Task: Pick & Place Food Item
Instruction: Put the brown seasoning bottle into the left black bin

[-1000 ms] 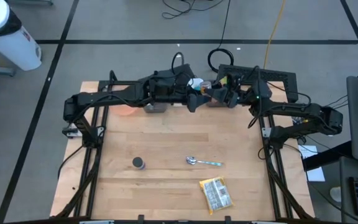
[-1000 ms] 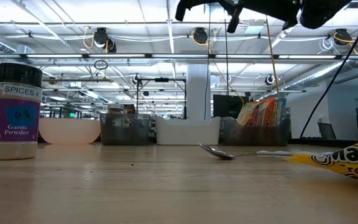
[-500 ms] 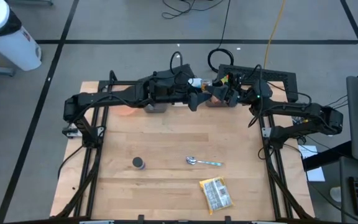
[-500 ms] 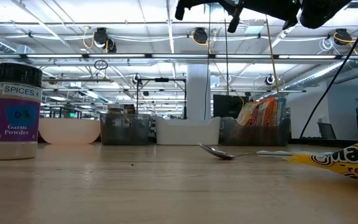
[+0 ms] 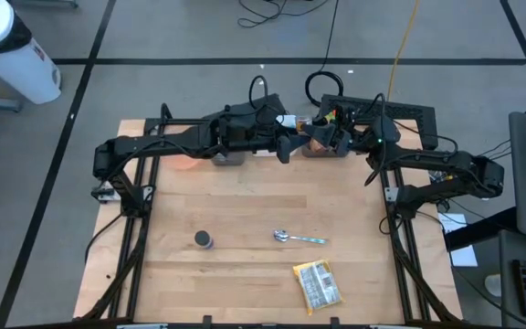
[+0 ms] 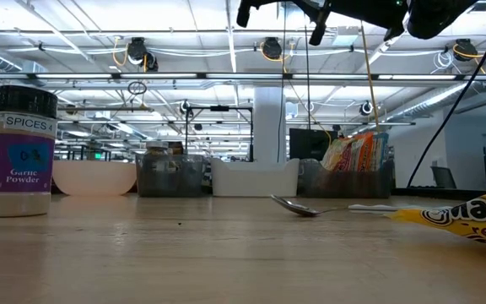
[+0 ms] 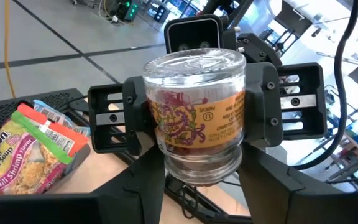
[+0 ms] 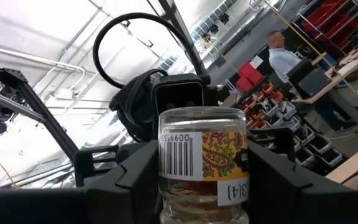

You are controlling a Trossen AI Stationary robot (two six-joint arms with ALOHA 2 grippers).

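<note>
Jaws, left gripper [image 7: 194, 180]: mine, set on either side of the glass jar [image 7: 194, 112], pads at its sides; whether they press it I cannot tell
Jaws, right gripper [image 8: 204, 180]: clamped on the jar's other end, carrying it
Jar: in the air between my two arms, above the back edge of the bench [image 5: 245, 210], over the bins
Ramen packet [image 7: 23, 155]: in a bin below the jar
Spice shaker [image 6: 24, 152]: upright on the bench, front left
Spoon [image 5: 298, 238]: lying mid-bench
Yellow packet [image 5: 318, 284]: near the front edge
</note>
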